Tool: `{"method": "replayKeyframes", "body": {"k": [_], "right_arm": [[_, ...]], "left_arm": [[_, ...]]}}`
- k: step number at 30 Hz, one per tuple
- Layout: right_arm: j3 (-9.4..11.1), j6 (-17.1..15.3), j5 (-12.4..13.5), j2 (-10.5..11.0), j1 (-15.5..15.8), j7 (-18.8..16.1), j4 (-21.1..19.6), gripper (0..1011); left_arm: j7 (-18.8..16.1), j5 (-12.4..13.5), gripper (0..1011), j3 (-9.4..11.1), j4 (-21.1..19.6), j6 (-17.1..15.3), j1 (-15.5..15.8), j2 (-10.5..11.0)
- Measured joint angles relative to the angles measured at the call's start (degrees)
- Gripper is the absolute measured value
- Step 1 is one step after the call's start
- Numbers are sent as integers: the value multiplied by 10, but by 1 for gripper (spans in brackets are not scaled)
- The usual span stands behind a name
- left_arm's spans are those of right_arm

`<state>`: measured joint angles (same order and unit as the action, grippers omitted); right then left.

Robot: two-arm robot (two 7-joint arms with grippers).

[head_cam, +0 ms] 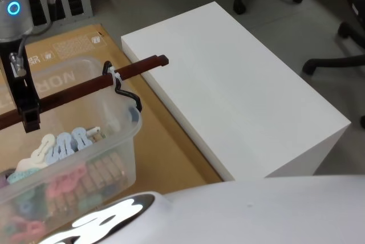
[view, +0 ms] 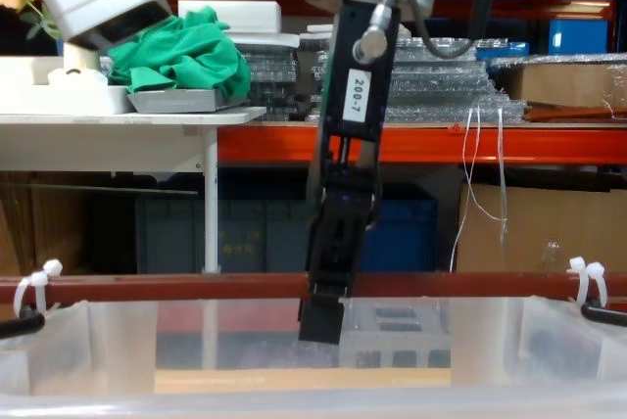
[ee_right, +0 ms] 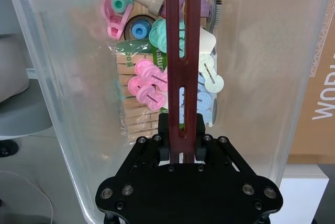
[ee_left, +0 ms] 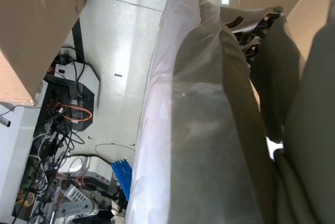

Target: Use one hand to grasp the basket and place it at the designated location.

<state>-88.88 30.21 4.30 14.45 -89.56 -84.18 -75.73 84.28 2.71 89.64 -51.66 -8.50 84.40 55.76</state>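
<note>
light: bright, even, overhead | glare: robot body (head_cam: 108,221) | shadows: soft, faint

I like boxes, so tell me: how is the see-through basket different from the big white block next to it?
The basket is see-through, showing colourful pegs inside; the white block is solid, so nothing shows through. The basket has a red-brown handle, held by the right gripper; the block has none. The basket's rim is rounded; the block's edges are sharp. Both are roughly box-shaped.

Basket (head_cam: 126,137): translucent glossy plastic, handle bar (head_cam: 74,91) matt red-brown; cardboard (head_cam: 171,153) matt.
</note>
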Motion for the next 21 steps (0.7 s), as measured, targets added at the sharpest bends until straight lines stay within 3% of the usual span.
{"method": "replayKeyframes", "body": {"k": [21], "right_arm": [[-6,-3,-17,-4,18,8,8,239]], "left_arm": [[0,0,0,0,0,0,0,0]]}}
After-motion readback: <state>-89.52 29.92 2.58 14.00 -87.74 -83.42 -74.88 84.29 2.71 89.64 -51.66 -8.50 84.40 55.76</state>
